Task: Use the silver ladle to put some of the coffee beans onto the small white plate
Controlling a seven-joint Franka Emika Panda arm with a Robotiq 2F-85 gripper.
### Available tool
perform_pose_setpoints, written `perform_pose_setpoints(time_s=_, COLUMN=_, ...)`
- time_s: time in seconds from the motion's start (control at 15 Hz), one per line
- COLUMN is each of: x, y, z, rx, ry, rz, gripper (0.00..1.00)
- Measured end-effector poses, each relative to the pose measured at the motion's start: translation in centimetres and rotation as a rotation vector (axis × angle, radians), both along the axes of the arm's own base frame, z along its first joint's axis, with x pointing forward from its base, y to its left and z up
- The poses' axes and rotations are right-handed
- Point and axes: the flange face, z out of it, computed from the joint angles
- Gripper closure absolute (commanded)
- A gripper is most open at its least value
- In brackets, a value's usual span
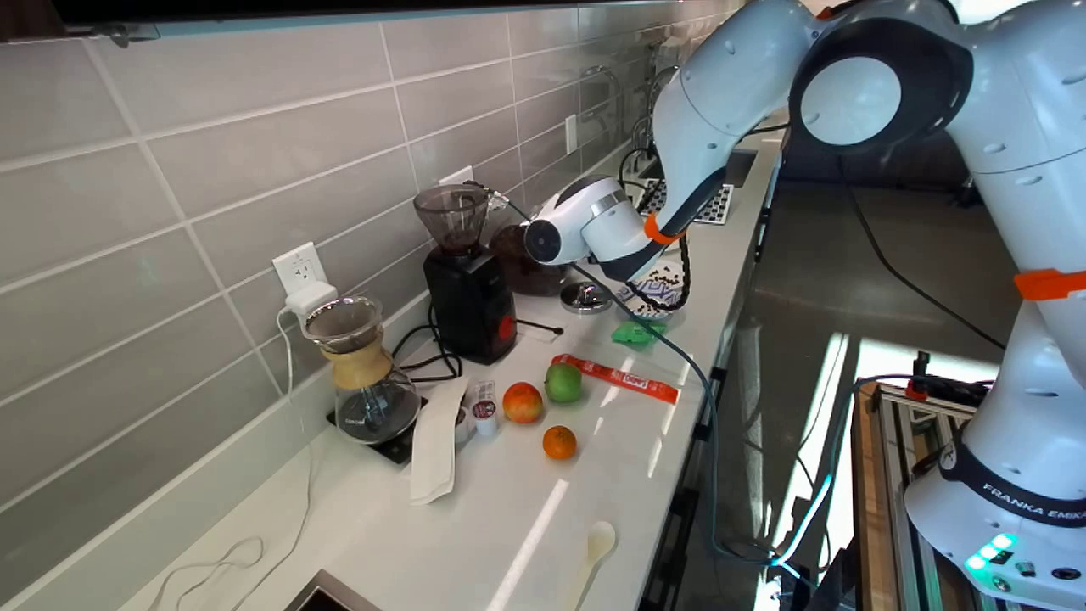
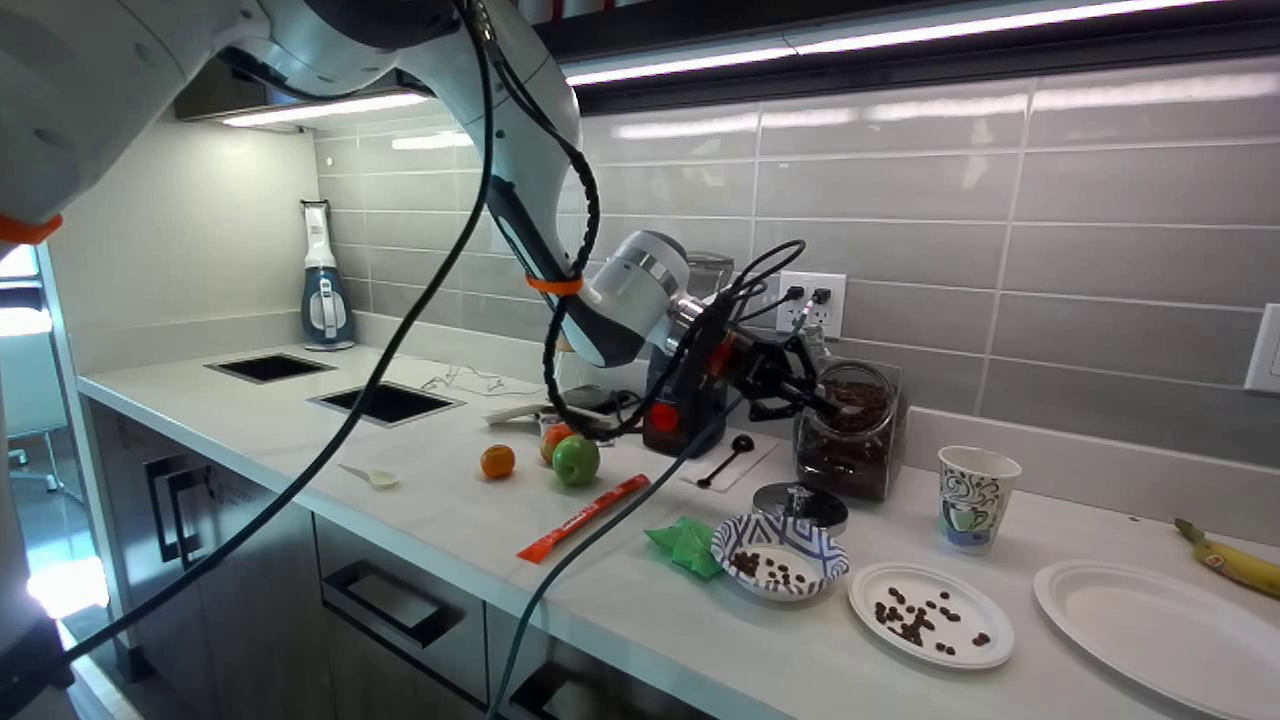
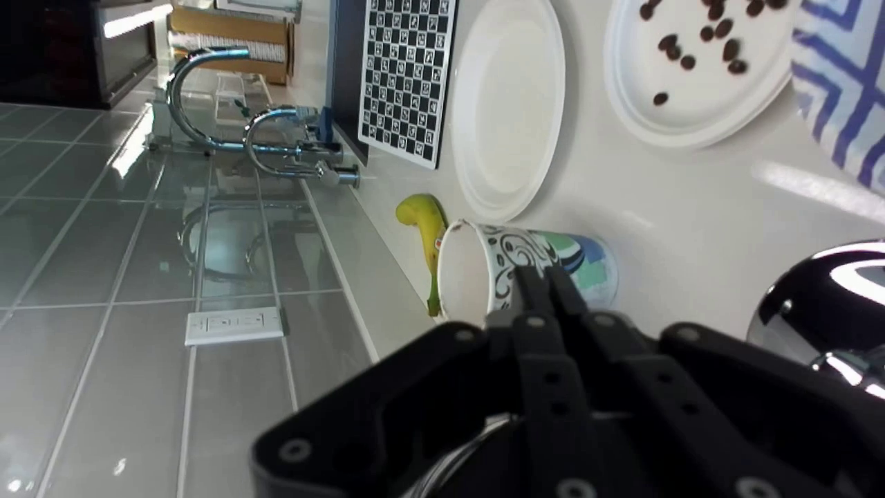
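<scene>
The black two-finger gripper (image 3: pixel 546 277) slants down toward the mouth of the square clear-glass jar (image 2: pixel 850 470), an angle that seems chosen to suit the jar's sloping opening and reach the dark brown coffee beans (image 2: pixel 868 393) inside. Its fingers are drawn together; a grey sliver (image 2: pixel 850 410) shows at their tips in an exterior view and may be the silver ladle, though I cannot make out its shape or be sure it is clasped. The round chrome lid (image 2: pixel 822 508) lies below the gripper beside the jar, presumably to leave the mouth free for scooping. Lower still, toward the front of the pale counter (image 2: pixel 440 500), sit the blue-and-white patterned bowl (image 2: pixel 825 555) and, just beside it, the small round white plate (image 2: pixel 975 605); both hold loose beans, so part of the job looks done. The plate's spot near the jar should allow a short carry, but its low rim calls for gentle tipping. The swirl-printed paper cup (image 2: pixel 975 500) stands upright past the jar from the gripper, so a wide swing could knock it; lifting clear first seems wise.
</scene>
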Motion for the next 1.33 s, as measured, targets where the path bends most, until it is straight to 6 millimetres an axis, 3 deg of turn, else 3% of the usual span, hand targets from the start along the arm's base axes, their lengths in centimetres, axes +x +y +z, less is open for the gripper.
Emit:
perform_pose_setpoints(time_s=0.53, x=-5.1, y=0.1, z=-1.2, rx=0.000, ry=0.029, rz=-0.117, gripper=0.99)
perform_pose_setpoints(time_s=1.33, x=-9.2, y=-5.2, z=-1.8, rx=0.151, ry=-0.014, rz=-0.420, gripper=0.99)
